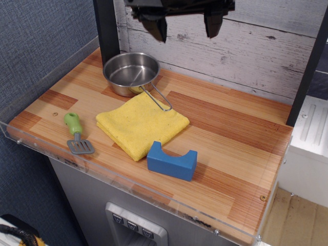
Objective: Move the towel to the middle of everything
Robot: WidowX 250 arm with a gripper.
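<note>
Only one view, looking down on a wooden table (230, 133) from its front edge.

Your gripper (185, 28) hangs high at the top of the frame, in front of the plank wall. Its two dark fingers (159, 28) are spread wide apart and hold nothing.

The towel (142, 124), a bright yellow folded square, lies flat on the table at about 7 o'clock from the gripper, well below it. It sits like a diamond, one corner pointing toward the wall at 12 o'clock and one toward you at 6 o'clock.

Around the towel: the steel pan (130, 72) is at 11 o'clock, and its wire handle (158, 99) rests over the towel's far corner. The green-handled spatula (77, 134) lies just beside it at 9 o'clock, not touching. The blue notched block (172, 161) sits at 5 o'clock against the towel's near edge.

In my judgement the towel already lies between the three objects, so the task looks finished. If you do reach again, you must come down and toward 7 o'clock.
</note>
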